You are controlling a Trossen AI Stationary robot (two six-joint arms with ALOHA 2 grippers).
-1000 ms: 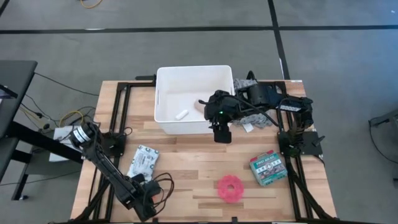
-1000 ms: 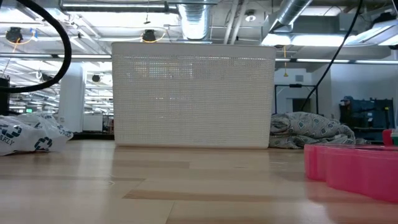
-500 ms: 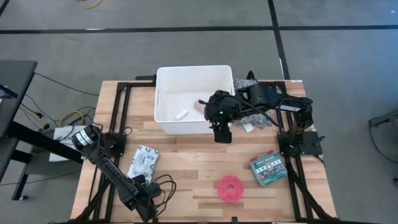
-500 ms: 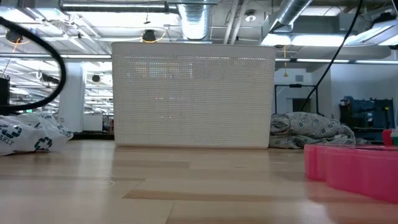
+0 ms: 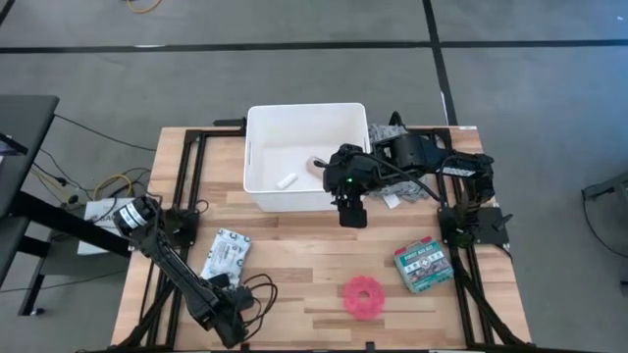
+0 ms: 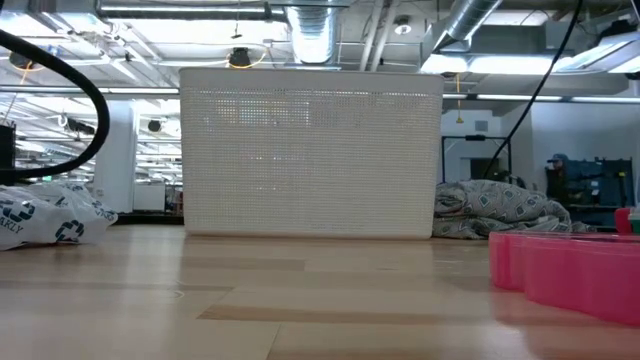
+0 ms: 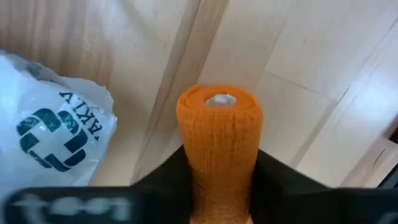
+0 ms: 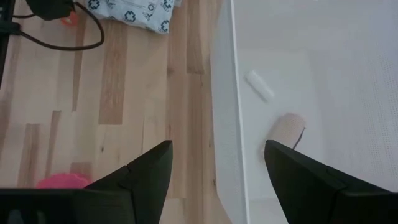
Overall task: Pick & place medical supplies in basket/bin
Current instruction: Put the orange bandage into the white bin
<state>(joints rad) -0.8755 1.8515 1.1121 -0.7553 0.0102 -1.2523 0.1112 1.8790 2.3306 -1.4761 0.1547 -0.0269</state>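
The white bin [image 5: 306,157] stands at the table's far middle and holds a beige roll [image 8: 285,129] and a small white piece [image 8: 259,85]. My right gripper [image 8: 217,177] hovers open over the bin's near right rim [image 5: 348,208], touching nothing. My left gripper [image 5: 228,286], at the near left, is shut on the orange cylinder [image 7: 219,140]. Just beyond it the white packet with green print [image 5: 228,253] lies flat. The green-white box [image 5: 422,266] and the pink tape roll [image 5: 363,296] rest on the table's near right. My left gripper holds the orange cylinder pinched between its two fingers [image 7: 177,177], one on each side of its near part [image 7: 217,180]. The cylinder sticks out from between the fingers, and its free end with the white core [image 7: 220,99] is turned up toward the wrist camera. Whether it is off the table, I cannot tell.
A grey patterned cloth [image 5: 392,132] is bunched behind the bin's right corner, under the right arm. Black frame rails run along both table sides. Bare wood lies between the packet and the pink roll. In the low view the bin [image 6: 310,150] fills the middle and a black cable loops at upper left.
The left arm's upper part has shifted a little toward the table's right, and its cable loop has sunk in the low view. The gripper stays by the packet. The right arm has kept still.
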